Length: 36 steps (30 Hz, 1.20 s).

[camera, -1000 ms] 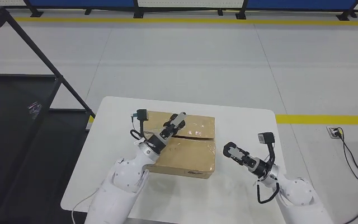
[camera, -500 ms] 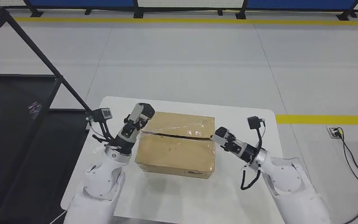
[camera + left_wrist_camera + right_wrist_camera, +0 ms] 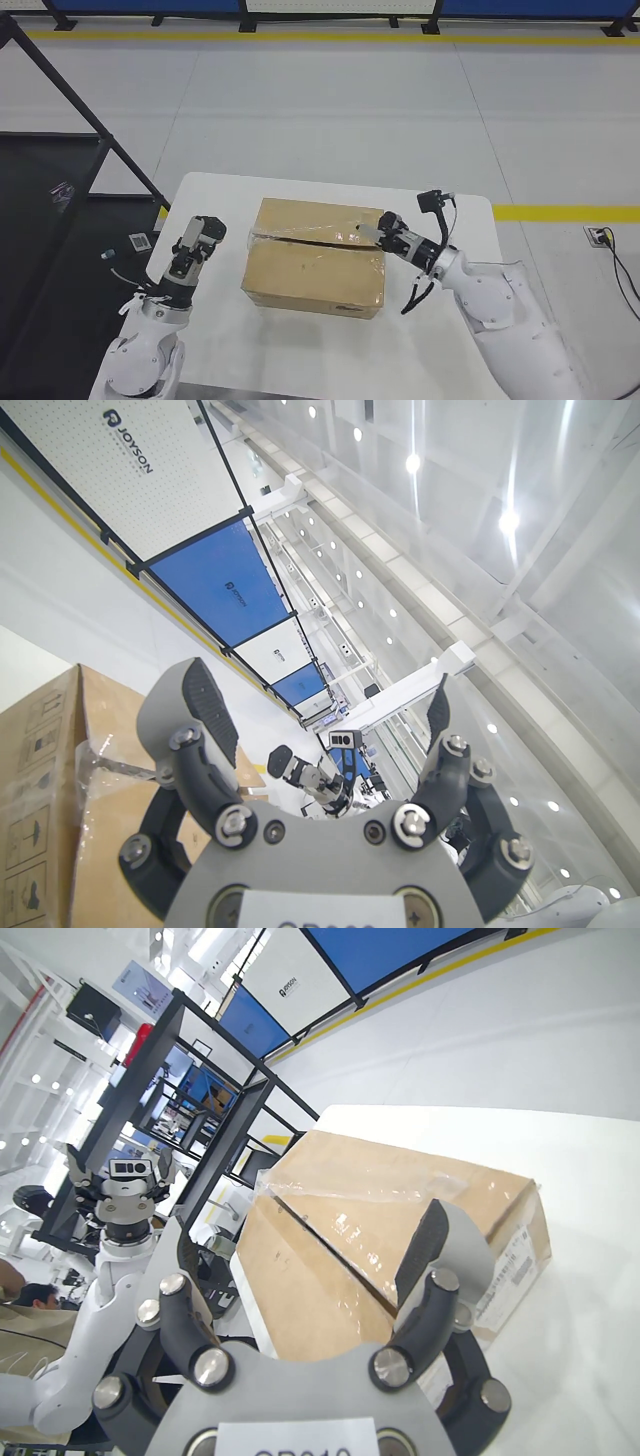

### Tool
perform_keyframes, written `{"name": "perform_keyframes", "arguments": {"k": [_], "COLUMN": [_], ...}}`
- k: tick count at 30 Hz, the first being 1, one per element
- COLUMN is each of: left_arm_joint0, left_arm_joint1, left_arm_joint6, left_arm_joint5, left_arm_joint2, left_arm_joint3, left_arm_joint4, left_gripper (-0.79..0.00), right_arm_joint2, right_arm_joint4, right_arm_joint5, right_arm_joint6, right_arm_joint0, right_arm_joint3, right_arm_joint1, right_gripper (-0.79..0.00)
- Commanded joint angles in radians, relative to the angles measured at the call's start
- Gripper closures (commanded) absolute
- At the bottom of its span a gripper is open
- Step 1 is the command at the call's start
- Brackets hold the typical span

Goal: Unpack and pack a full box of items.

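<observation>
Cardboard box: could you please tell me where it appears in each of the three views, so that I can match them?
Top view: the cardboard box lies mid-table, top facing the camera.
Left wrist view: cardboard box, close up, one corner and its symbol-printed side.
Right wrist view: cardboard box, its top seen from one end.
Shared landmark: the clear tape along the top seam.

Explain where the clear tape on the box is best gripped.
Take the clear tape by its loose end, which stands off the box at the seam's end facing the left gripper. Come from that side, probably, pinching the film flat.
</observation>
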Motion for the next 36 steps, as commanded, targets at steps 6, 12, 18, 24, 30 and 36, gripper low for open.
{"name": "perform_keyframes", "arguments": {"k": [6,12,18,24,30,36], "left_arm_joint0": [-0.020,-0.006,-0.010,-0.020,-0.025,-0.025], "left_arm_joint1": [-0.001,0.000,0.000,0.000,0.000,0.001], "left_arm_joint6": [-0.001,-0.005,-0.001,0.010,0.014,0.013], "left_arm_joint5": [-0.014,-0.022,-0.019,-0.011,-0.007,-0.008], "left_arm_joint2": [0.030,0.021,0.031,0.043,0.050,0.048], "left_arm_joint3": [0.018,0.030,0.032,0.034,0.035,0.029], "left_arm_joint4": [0.002,-0.038,-0.032,-0.021,-0.012,-0.012], "left_gripper": [-0.785,-0.785,-0.785,-0.785,-0.785,-0.785], "right_arm_joint2": [-0.094,-0.155,-0.202,-0.219,-0.240,-0.280], "right_arm_joint4": [0.019,0.119,0.206,0.300,0.314,0.240], "right_arm_joint5": [0.013,-0.125,-0.250,-0.384,-0.434,-0.401], "right_arm_joint6": [0.028,0.156,0.237,0.326,0.352,0.314], "right_arm_joint0": [0.250,0.392,0.472,0.522,0.553,0.587], "right_arm_joint3": [0.306,0.544,0.702,0.812,0.869,0.887], "right_arm_joint1": [-0.036,-0.065,-0.093,-0.110,-0.123,-0.138], "right_gripper": [-0.785,-0.785,-0.785,-0.785,-0.785,-0.751]}}
